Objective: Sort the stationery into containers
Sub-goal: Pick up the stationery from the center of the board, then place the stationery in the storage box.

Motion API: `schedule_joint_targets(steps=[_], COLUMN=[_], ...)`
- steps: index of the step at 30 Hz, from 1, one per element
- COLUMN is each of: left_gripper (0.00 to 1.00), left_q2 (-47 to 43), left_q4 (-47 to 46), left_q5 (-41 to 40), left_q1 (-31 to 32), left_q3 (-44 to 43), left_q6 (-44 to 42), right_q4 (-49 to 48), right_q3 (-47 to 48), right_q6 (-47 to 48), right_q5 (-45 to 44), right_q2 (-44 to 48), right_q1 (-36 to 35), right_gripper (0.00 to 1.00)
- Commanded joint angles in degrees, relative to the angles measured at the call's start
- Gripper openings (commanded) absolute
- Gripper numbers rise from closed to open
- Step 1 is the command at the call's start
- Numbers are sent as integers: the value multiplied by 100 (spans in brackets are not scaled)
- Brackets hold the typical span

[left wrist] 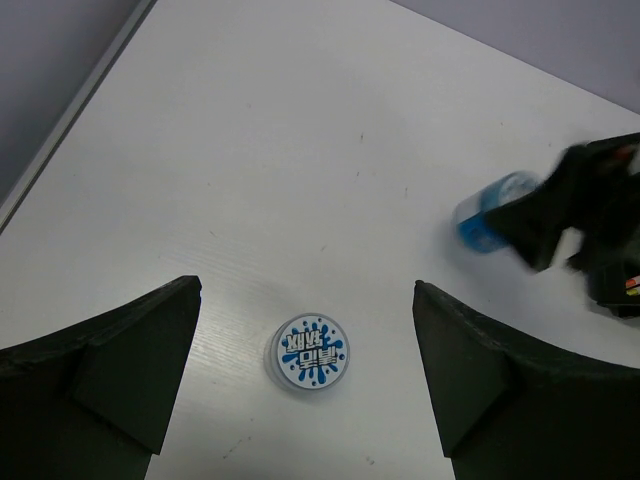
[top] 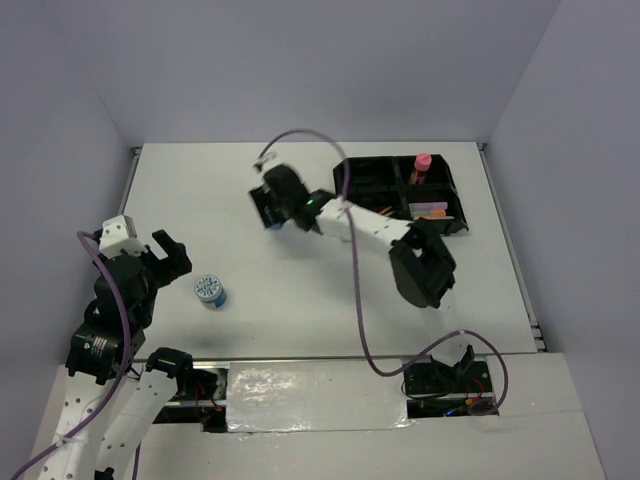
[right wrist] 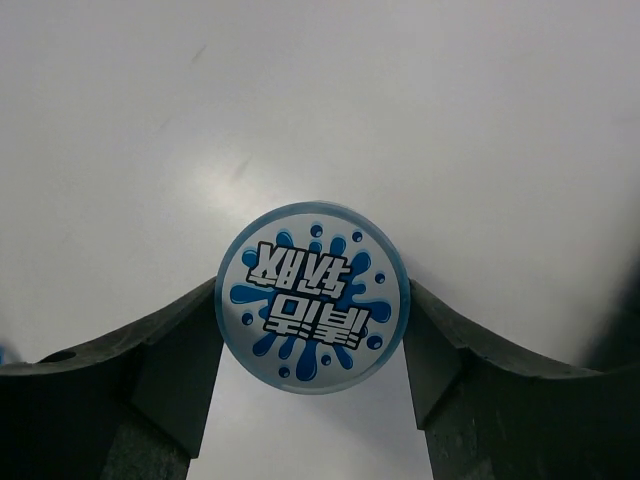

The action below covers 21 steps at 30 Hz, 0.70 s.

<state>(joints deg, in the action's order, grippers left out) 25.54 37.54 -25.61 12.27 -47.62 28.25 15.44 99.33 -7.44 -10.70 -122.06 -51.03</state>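
- Gripping the far lidded tub (right wrist: pixel 312 297): right gripper (right wrist: pixel 312 292) directly above it, fingers (right wrist: pixel 170 370) pressed against the rim on both sides with no visible gap. Judged as clamped on the tub, which appears already lifted off the table (top: pixel 300 320).
- Round body, printed face up, so no long axis to align with. Any jaw angle across the middle should serve.
- Outward from the right gripper: black tray (top: pixel 372 162) just off to its right, part of it behind the right arm's own link. Next move judged as a short carry to that side.
- Tray contents, as far as visible: pink-capped glue stick (top: pixel 421 165) standing in the far-right compartment and orange items (top: pixel 430 210) lying in the near-right compartment. The two left compartments are too dark and too covered by the arm to tell.
- Left gripper (left wrist: pixel 305 290): jaws fully apart, holding nothing, hovering over the table.
- Near lidded tub standing upright between and slightly behind the left fingertips, touching neither finger. Not lined up for a straight descent.
- Near tub well apart from the tray and much closer to the left gripper than to the right. A longer carry across the table is to be expected there, with a risk of crossing the right arm's path.
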Motion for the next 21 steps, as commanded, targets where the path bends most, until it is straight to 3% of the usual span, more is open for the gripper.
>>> schedule_joint_targets(steps=[1, 7, 10, 21], left_gripper=[99, 99, 99, 99], left_q2=[-67, -67, -58, 83], left_q4=[-238, -256, -256, -300], left_q5=[38, 73, 56, 170], left_q1=[-32, -32, -32, -32], left_q3=[-2, -2, -2, 7], left_q6=[-153, -180, -171, -206], right_q4=[-947, 449, 618, 99], right_q3=[78, 1735, 2081, 1063], right_q6=[50, -47, 111, 269], right_q5=[-634, -513, -600, -538], right_q2=[1245, 395, 42, 271], right_q1=[1354, 2832, 3106, 3441], right_gripper=[0, 0, 0, 0])
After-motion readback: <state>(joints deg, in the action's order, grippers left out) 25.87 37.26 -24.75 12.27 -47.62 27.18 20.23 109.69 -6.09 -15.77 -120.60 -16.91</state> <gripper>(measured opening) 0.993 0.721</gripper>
